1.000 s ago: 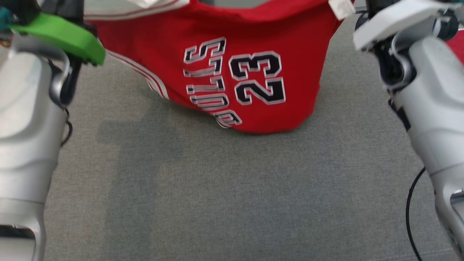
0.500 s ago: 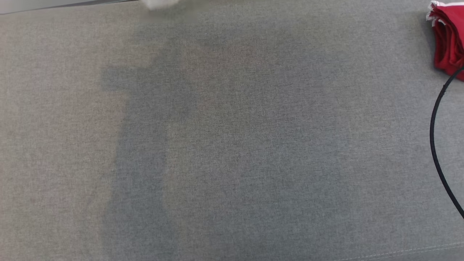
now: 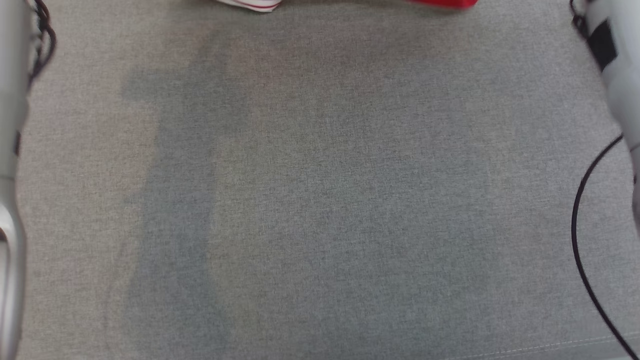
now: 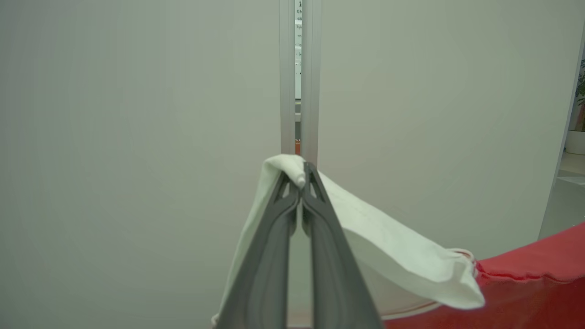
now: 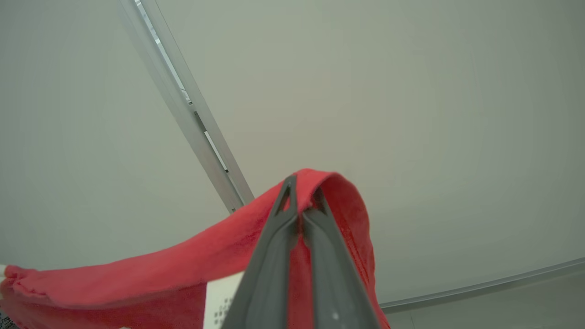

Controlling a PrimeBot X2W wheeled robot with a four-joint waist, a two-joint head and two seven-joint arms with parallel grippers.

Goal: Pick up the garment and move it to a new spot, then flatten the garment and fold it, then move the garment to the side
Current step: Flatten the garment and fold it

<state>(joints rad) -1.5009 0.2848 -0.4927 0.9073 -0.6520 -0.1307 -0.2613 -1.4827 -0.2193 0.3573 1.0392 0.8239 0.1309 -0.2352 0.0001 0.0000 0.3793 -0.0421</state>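
Observation:
The garment is a red jersey with white trim. In the left wrist view my left gripper (image 4: 300, 176) is shut on a white part of the garment (image 4: 393, 256), which drapes down to the right into red cloth. In the right wrist view my right gripper (image 5: 302, 194) is shut on a red edge of the garment (image 5: 183, 260), with a white label beside the fingers. Both hold the cloth up in front of a pale wall. In the head view only the garment's lowest tips (image 3: 440, 3) peek in at the top edge.
A grey fabric surface (image 3: 320, 200) spreads across the head view. Pale forearms stand at the left (image 3: 10, 100) and right (image 3: 612, 55) edges, and a black cable (image 3: 580, 235) loops at the right. A metal strip (image 4: 299, 77) runs down the wall.
The head view has shifted between frames. The garment, which hung down to the surface a second ago, now shows just its tips at the top edge.

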